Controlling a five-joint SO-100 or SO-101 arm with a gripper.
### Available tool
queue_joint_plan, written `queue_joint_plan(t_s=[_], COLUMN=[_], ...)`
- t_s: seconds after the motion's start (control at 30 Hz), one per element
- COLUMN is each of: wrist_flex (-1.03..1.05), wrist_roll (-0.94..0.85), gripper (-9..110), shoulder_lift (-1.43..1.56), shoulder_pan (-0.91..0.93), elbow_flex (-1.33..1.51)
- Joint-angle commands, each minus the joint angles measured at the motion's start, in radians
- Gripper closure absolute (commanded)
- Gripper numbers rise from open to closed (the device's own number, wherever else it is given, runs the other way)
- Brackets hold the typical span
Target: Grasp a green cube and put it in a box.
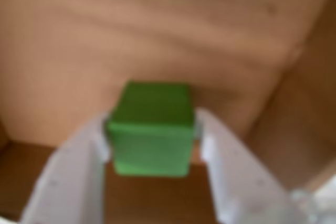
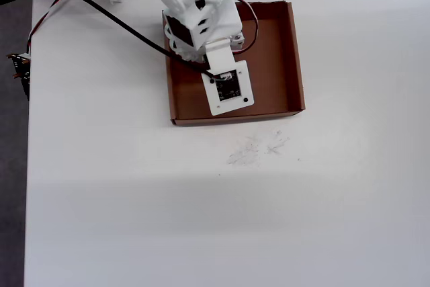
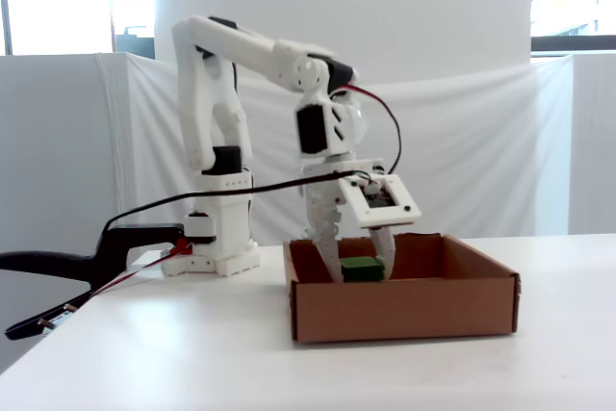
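Blurred in my wrist view, the gripper (image 1: 152, 140) opens around the green cube (image 1: 151, 135); the box (image 1: 157, 40) fills twelve o'clock, overhead the arm hides the cube.

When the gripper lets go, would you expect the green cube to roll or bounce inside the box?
Probably not: the green cube has flat faces, so it should settle rather than roll. It looks solid and stiff between the gripper fingers. The box walls should contain it.

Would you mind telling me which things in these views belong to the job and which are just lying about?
Part of the job:
- green cube, between the gripper fingers
- box

Just lying about:
- black clamp at the table edge
- circuit board
- scuff marks
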Motion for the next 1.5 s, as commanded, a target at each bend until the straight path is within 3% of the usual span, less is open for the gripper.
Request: queue_joint_plan(t_s=[0.0,0.33,0.73,1.13,1.47], wrist_flex=[-0.012,0.114,0.124,0.304,0.327], wrist_roll=[-0.002,-0.025,-0.419,-0.555,-0.568], gripper=[74,79,84,85,86], shoulder_lift=[0.014,0.238,0.699,1.258,1.433], shoulder_pan=[0.000,0.218,0.681,0.813,0.824], elbow_flex=[-0.011,-0.132,0.133,0.580,0.769])
